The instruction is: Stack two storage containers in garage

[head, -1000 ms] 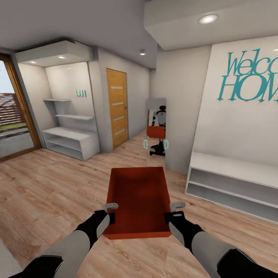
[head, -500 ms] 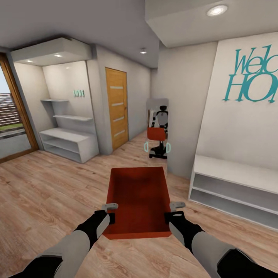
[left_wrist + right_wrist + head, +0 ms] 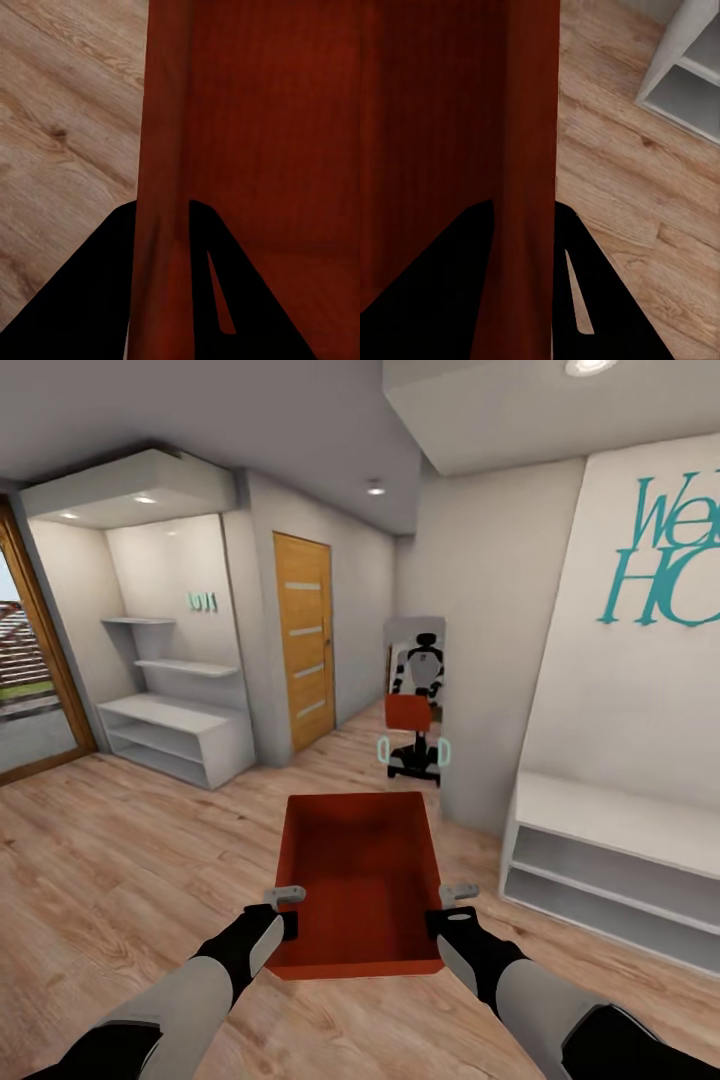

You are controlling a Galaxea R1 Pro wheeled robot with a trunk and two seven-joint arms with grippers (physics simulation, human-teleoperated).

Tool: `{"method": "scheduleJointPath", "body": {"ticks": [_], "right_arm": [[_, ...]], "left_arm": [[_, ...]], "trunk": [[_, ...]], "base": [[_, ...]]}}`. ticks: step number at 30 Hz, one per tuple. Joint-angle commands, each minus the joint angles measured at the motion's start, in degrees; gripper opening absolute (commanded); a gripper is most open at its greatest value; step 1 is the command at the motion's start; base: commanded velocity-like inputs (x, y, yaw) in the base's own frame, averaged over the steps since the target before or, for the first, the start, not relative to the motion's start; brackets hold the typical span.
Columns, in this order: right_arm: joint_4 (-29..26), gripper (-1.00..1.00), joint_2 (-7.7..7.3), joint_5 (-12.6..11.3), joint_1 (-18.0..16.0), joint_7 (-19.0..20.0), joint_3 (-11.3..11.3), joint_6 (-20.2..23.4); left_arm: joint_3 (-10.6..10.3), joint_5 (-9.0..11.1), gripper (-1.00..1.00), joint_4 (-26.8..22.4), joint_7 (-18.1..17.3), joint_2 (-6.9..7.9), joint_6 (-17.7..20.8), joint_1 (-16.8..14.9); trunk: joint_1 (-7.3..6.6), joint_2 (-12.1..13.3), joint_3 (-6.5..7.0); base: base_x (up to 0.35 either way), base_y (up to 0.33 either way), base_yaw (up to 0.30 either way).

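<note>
One orange-red storage container (image 3: 358, 870), a shallow lidless box, hangs level in front of me above the light wood-plank floor (image 3: 130, 860). My left gripper (image 3: 290, 912) is shut on its left wall near the close end. My right gripper (image 3: 452, 908) is shut on the right wall opposite. In the left wrist view the left gripper (image 3: 161, 217) pinches the thin red wall (image 3: 161, 112) between dark fingers (image 3: 97, 300). In the right wrist view the right gripper (image 3: 525, 214) clamps the other wall (image 3: 529, 97) the same way. The box is empty inside.
A white bench with an open shelf (image 3: 610, 850) stands close at the right under teal wall lettering (image 3: 665, 560). Ahead, a mirror (image 3: 415, 700) reflects me beside a passage with a wooden door (image 3: 305, 640). White shelving (image 3: 170, 735) and a glass door (image 3: 30, 690) are at the left.
The whole view has shifted as I roll forward: the bench and lettering slid right, and the mirror came nearer. The container stays fixed between both grippers.
</note>
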Motion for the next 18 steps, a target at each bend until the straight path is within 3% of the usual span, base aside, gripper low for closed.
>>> {"method": "scheduleJointPath", "body": {"ticks": [1,18], "right_arm": [[0.06,-1.00,-0.06,-1.12,0.03,-0.52,0.80,0.41],[0.06,-1.00,-0.14,-1.12,0.02,-0.46,0.80,0.41]], "left_arm": [[-0.14,-1.96,-1.00,-0.28,1.31,0.53,0.04,-0.02],[-0.14,-1.96,-1.00,-0.28,1.31,0.52,0.04,-0.02]], "trunk": [[0.05,-0.04,-0.02],[0.05,-0.04,-0.02]], "base": [[0.323,0.000,0.216],[0.322,0.000,0.265]]}}
